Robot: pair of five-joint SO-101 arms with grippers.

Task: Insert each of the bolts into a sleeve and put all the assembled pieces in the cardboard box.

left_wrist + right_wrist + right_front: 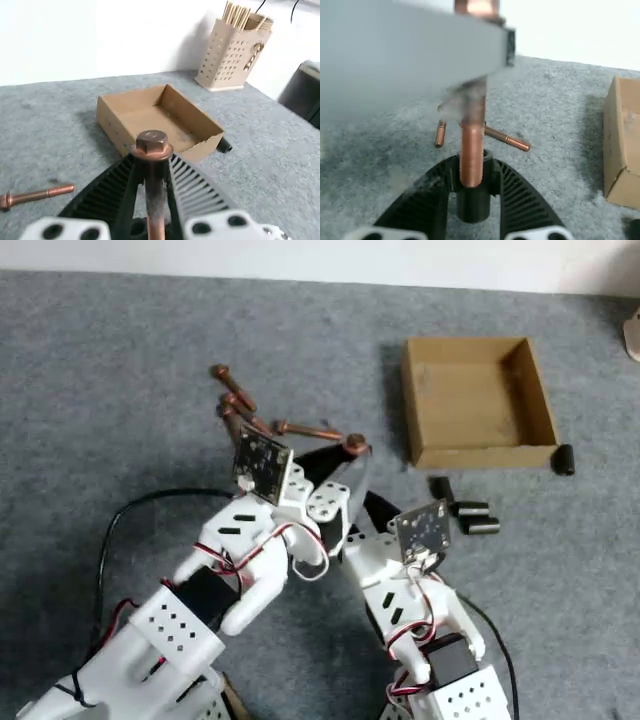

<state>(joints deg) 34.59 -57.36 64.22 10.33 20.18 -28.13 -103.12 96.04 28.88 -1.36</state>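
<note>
My left gripper (151, 161) is shut on a copper bolt (151, 143), hex head up, shaft running down between the black fingers. My right gripper (472, 172) is shut on a black sleeve (472, 202), and the bolt's shaft (471, 155) is still outside the sleeve's mouth. In the high view both grippers meet mid-table, left gripper (345, 455) above right gripper (353, 498). Loose bolts (240, 405) lie beyond them on the left. Three black sleeves (470, 510) lie near the cardboard box (478, 455); another sleeve (565, 459) lies at its corner.
Grey carpet covers the table. The open cardboard box (112, 120) holds nothing. A perforated holder of wooden sticks (235, 47) stands beyond the box. One loose bolt (35, 196) lies near my left gripper; two bolts (506, 139) lie past my right one.
</note>
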